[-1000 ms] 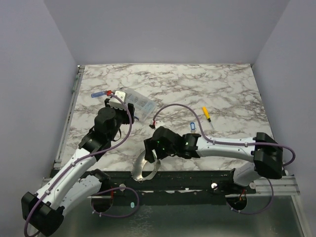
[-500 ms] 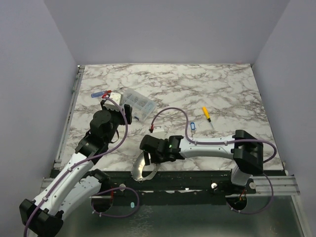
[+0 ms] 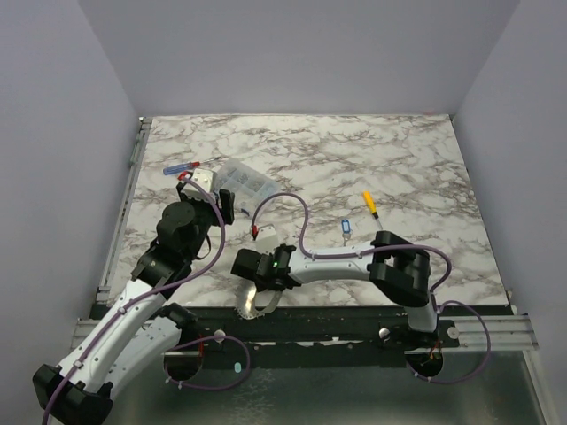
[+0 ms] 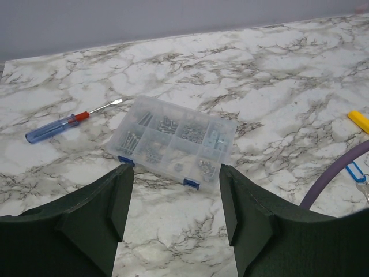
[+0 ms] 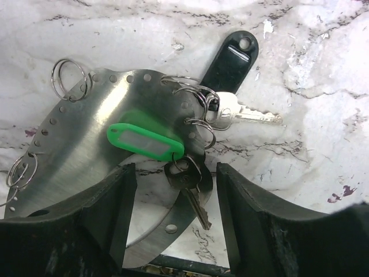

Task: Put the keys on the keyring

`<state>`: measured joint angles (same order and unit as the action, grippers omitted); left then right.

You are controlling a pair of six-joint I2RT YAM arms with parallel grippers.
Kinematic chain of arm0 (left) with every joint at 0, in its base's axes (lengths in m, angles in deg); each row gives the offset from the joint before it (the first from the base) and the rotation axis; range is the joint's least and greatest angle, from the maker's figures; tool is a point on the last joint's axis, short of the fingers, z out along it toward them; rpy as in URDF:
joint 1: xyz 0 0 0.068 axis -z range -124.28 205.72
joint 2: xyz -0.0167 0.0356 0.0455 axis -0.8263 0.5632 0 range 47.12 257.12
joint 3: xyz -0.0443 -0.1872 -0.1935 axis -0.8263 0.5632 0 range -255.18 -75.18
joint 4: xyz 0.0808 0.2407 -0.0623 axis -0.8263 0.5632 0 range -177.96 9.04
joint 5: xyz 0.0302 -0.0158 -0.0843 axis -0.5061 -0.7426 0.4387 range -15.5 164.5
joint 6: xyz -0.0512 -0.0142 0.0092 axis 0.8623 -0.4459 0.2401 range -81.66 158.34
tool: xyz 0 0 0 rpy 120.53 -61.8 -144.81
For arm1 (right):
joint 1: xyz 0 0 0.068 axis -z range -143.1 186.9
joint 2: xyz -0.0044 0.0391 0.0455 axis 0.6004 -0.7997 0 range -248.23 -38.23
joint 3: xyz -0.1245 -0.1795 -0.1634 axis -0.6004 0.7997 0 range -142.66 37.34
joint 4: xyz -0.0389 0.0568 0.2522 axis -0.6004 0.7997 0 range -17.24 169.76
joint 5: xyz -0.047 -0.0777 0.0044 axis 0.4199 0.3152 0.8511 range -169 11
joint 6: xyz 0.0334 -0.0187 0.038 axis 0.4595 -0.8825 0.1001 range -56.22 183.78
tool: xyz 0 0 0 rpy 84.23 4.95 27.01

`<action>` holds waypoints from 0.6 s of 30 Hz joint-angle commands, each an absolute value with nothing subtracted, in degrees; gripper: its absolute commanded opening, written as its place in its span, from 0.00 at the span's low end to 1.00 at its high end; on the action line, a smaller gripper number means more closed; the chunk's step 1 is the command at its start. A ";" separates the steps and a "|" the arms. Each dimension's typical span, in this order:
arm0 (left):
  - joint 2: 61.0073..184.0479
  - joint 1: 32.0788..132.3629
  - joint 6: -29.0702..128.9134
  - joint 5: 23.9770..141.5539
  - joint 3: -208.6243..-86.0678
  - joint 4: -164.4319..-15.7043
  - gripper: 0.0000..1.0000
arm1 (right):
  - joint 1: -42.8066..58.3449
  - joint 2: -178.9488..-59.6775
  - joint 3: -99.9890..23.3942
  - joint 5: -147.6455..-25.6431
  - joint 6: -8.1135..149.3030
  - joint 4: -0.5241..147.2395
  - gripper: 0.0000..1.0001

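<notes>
Black fingers (image 5: 104, 219) of the right gripper (image 5: 173, 179) are spread wide over the keyring (image 5: 86, 133) and the keys (image 5: 147, 140). The gripper has been carried leftward to the lower centre, its arm stretched low. The left gripper (image 4: 173, 184), likewise wide, is held facing the parts box (image 4: 173, 141).
</notes>
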<state>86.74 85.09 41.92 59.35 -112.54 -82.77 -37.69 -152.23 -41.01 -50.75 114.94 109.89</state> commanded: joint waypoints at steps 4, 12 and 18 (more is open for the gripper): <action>86.33 84.84 41.04 57.87 -111.78 -83.96 0.67 | -34.83 -153.81 -33.79 -43.19 112.36 109.73 0.62; 86.71 84.82 40.35 62.80 -110.98 -85.36 0.67 | -25.32 -149.99 -26.54 -45.76 106.17 99.48 0.61; 89.37 84.84 39.99 74.30 -110.55 -87.14 0.65 | -17.73 -149.40 -25.01 -48.01 103.74 95.28 0.60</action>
<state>87.52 85.06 40.76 64.94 -111.36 -84.92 -22.63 -146.57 -28.94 -48.17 107.72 93.03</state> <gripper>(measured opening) 0.664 0.603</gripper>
